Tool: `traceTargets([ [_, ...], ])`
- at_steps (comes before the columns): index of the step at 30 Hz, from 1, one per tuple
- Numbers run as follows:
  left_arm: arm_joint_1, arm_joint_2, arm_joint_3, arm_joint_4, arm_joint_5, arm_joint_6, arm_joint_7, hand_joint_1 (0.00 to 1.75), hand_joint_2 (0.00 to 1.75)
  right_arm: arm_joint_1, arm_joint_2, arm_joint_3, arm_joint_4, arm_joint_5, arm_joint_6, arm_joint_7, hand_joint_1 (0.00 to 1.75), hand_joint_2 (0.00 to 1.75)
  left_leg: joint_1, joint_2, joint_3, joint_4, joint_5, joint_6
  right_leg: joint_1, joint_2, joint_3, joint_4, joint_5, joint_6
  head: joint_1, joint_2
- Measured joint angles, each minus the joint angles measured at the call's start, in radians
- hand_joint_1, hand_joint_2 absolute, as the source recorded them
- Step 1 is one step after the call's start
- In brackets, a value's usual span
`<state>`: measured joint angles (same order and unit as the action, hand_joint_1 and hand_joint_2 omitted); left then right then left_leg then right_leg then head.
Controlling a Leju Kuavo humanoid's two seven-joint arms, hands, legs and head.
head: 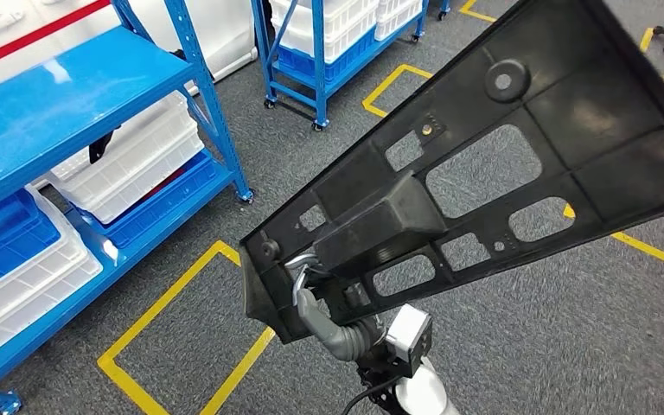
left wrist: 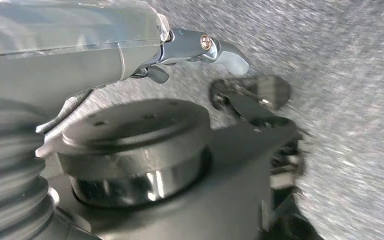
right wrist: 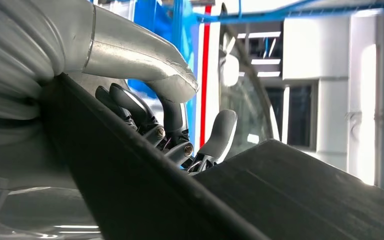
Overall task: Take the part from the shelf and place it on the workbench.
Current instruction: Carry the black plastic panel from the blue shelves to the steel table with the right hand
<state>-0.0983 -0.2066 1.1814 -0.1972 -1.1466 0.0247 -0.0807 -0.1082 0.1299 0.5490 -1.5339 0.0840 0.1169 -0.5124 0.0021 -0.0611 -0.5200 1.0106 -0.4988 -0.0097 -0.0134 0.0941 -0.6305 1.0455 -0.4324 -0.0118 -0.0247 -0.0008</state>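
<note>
part: big black panel held up high by the right robot hand, tilted, runs from the middle out past the upper right corner, so it blocks most of that side

shelf: blue rack close on the left, white bins and blue bins packed on its lower levels, not much room in there

far rack: second blue rack with bins straight ahead, well apart from the first

floor: open grey carpet with yellow tape between the racks and below the panel

left robot hand: hangs over carpet beside dark robot parts
</note>
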Motion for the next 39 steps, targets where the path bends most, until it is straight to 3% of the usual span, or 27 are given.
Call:
traceTargets([
  [2, 0.0, 0.0, -0.007, 0.0, -0.01, -0.004, 0.017, 0.0, 1.75, 0.016, -0.001, -0.01, -0.01, 0.007, -0.022, 0.003, 1.75, 1.75, 0.0, 0.018, 0.001, -0.01, 0.008, 0.011, -0.001, 0.002, -0.006, -0.001, 0.003, 0.013, 0.001, 0.0],
  [4, 0.0, 0.0, -0.016, 0.0, -0.021, -0.012, 0.03, 0.0, 1.75, 0.029, -0.002, -0.021, -0.021, 0.014, -0.047, 0.006, 1.75, 1.75, 0.002, 0.039, 0.002, -0.023, 0.02, 0.025, 0.003, -0.035, -0.027, 0.044, -0.032, 0.018, 0.004, 0.0],
  [6, 0.002, 0.0, -0.024, 0.0, -0.033, -0.022, 0.043, 0.0, 1.75, 0.041, -0.003, -0.032, -0.033, 0.02, -0.069, 0.01, 1.75, 1.75, -0.001, 0.063, -0.003, -0.025, 0.024, 0.031, 0.004, -0.075, -0.08, 0.164, -0.102, 0.021, 0.006, 0.0],
  [8, 0.004, 0.0, -0.032, 0.0, -0.041, -0.028, 0.054, 0.0, 1.75, 0.06, -0.004, -0.043, -0.044, 0.027, -0.086, 0.018, 1.75, 1.75, -0.004, 0.088, -0.008, -0.023, 0.024, 0.033, 0.002, -0.083, -0.121, 0.263, -0.139, 0.024, 0.006, 0.0],
  [9, 0.004, 0.0, -0.036, 0.0, -0.043, -0.03, 0.058, 0.0, 1.75, 0.069, -0.005, -0.049, -0.048, 0.03, -0.091, 0.022, 1.75, 1.75, -0.005, 0.1, -0.009, -0.022, 0.023, 0.033, 0.002, -0.086, -0.115, 0.262, -0.129, 0.024, 0.006, 0.0],
  [10, 0.004, 0.0, -0.04, 0.0, -0.045, -0.031, 0.06, 0.0, 1.75, 0.075, -0.006, -0.053, -0.052, 0.031, -0.094, 0.024, 1.75, 1.75, -0.006, 0.111, -0.009, -0.021, 0.022, 0.033, 0.002, -0.091, -0.092, 0.225, -0.105, 0.024, 0.006, 0.0],
  [12, 0.002, 0.0, -0.046, 0.0, -0.046, -0.03, 0.059, 0.0, 1.75, 0.081, -0.007, -0.06, -0.061, 0.034, -0.097, 0.025, 1.75, 1.75, -0.009, 0.13, -0.008, -0.017, 0.018, 0.028, 0.007, -0.129, -0.013, 0.089, -0.051, 0.017, 0.006, 0.0],
  [14, 0.001, 0.0, -0.048, 0.0, -0.045, -0.018, 0.053, 0.0, 1.75, 0.084, -0.007, -0.065, -0.073, 0.041, -0.097, 0.023, 1.75, 1.75, -0.014, 0.146, -0.009, -0.011, 0.012, 0.019, 0.015, -0.16, 0.03, 0.003, -0.033, 0.005, 0.006, 0.0],
  [17, -0.003, 0.003, -0.048, 0.0, -0.037, 0.027, 0.031, 0.0, 1.75, 0.089, -0.006, -0.081, -0.091, 0.056, -0.097, 0.012, 1.75, 1.75, -0.015, 0.165, -0.009, -0.005, 0.004, 0.005, 0.017, -0.138, 0.028, -0.011, -0.031, -0.01, 0.006, 0.0],
  [19, -0.006, 0.007, -0.048, 0.0, -0.034, 0.061, 0.013, 0.0, 1.75, 0.09, -0.003, -0.094, -0.11, 0.064, -0.095, 0.004, 1.75, 1.75, -0.01, 0.13, -0.024, 0.038, -0.03, -0.006, 0.011, -0.12, 0.027, -0.015, -0.025, -0.02, 0.006, 0.0],
  [21, -0.006, 0.013, -0.048, 0.0, -0.033, 0.08, 0.004, 0.0, 1.75, 0.088, 0.003, -0.105, -0.13, 0.068, -0.094, 0.0, 1.75, 1.75, -0.004, 0.083, -0.076, 0.159, -0.096, -0.015, 0.008, -0.1, 0.027, -0.016, -0.022, -0.027, 0.005, 0.0],
  [22, -0.005, 0.015, -0.048, 0.0, -0.032, 0.086, 0.002, 0.0, 1.75, 0.089, 0.005, -0.109, -0.136, 0.069, -0.094, 0.0, 1.75, 1.75, -0.001, 0.074, -0.105, 0.226, -0.123, -0.018, 0.008, -0.089, 0.026, -0.016, -0.021, -0.028, 0.005, 0.0],
  [23, -0.005, 0.018, -0.048, 0.0, -0.03, 0.092, -0.001, 0.0, 1.75, 0.09, 0.006, -0.113, -0.14, 0.069, -0.093, 0.0, 1.75, 1.75, 0.001, 0.071, -0.126, 0.272, -0.133, -0.021, 0.008, -0.077, 0.026, -0.015, -0.021, -0.028, 0.005, 0.0],
  [24, -0.005, 0.02, -0.048, 0.0, -0.026, 0.1, -0.006, 0.0, 1.75, 0.091, 0.006, -0.117, -0.143, 0.07, -0.092, 0.0, 1.75, 1.75, 0.002, 0.07, -0.131, 0.28, -0.124, -0.022, 0.008, -0.065, 0.026, -0.014, -0.02, -0.028, 0.005, 0.0],
  [26, -0.006, 0.022, -0.046, 0.0, -0.008, 0.117, -0.022, 0.0, 1.75, 0.092, 0.007, -0.125, -0.151, 0.07, -0.087, -0.004, 1.75, 1.75, 0.006, 0.06, -0.092, 0.19, -0.058, -0.021, 0.007, -0.04, 0.027, -0.012, -0.019, -0.026, 0.005, 0.0],
  [28, -0.007, 0.024, -0.04, 0.0, 0.016, 0.126, -0.037, 0.0, 1.75, 0.09, 0.009, -0.134, -0.161, 0.066, -0.078, -0.012, 1.75, 1.75, 0.011, 0.021, -0.035, 0.06, -0.005, -0.016, 0.007, -0.018, 0.023, -0.008, -0.017, -0.019, 0.005, 0.0],
  [30, -0.009, 0.025, -0.033, 0.0, 0.03, 0.138, -0.048, 0.0, 1.75, 0.088, 0.014, -0.143, -0.167, 0.052, -0.068, -0.018, 1.75, 1.75, 0.01, -0.003, -0.014, 0.005, 0.005, -0.009, 0.006, 0.0, 0.014, -0.006, -0.01, -0.006, 0.006, 0.0],
  [32, -0.011, 0.025, -0.03, 0.0, 0.029, 0.164, -0.054, 0.0, 1.75, 0.089, 0.017, -0.153, -0.167, 0.036, -0.058, -0.019, 1.75, 1.75, 0.008, 0.012, -0.014, -0.002, 0.012, 0.003, 0.003, 0.009, 0.007, -0.008, -0.004, 0.007, 0.006, 0.0],
  [34, -0.011, 0.026, -0.03, 0.0, 0.02, 0.192, -0.052, 0.0, 1.75, 0.091, 0.018, -0.16, -0.167, 0.025, -0.052, -0.025, 1.75, 1.75, 0.009, 0.033, -0.015, -0.011, 0.022, 0.019, 0.005, -0.024, -0.008, 0.021, -0.028, 0.015, 0.008, 0.0],
  [36, -0.008, 0.027, -0.03, 0.0, 0.01, 0.208, -0.042, 0.0, 1.75, 0.092, 0.02, -0.163, -0.166, 0.018, -0.051, -0.032, 1.75, 1.75, 0.006, 0.056, -0.019, -0.016, 0.027, 0.029, 0.006, -0.07, -0.052, 0.123, -0.093, 0.018, 0.011, 0.0],
  [38, -0.004, 0.029, -0.03, 0.0, 0.002, 0.212, -0.026, 0.0, 1.75, 0.097, 0.022, -0.164, -0.163, 0.013, -0.058, -0.036, 1.75, 1.75, 0.002, 0.082, -0.023, -0.015, 0.028, 0.032, 0.005, -0.082, -0.1, 0.241, -0.144, 0.021, 0.012, 0.0],
  [39, -0.002, 0.029, -0.03, 0.0, 0.001, 0.212, -0.017, 0.0, 1.75, 0.102, 0.023, -0.166, -0.162, 0.013, -0.063, -0.036, 1.75, 1.75, 0.001, 0.094, -0.024, -0.014, 0.028, 0.032, 0.004, -0.085, -0.105, 0.261, -0.145, 0.022, 0.012, 0.0],
])
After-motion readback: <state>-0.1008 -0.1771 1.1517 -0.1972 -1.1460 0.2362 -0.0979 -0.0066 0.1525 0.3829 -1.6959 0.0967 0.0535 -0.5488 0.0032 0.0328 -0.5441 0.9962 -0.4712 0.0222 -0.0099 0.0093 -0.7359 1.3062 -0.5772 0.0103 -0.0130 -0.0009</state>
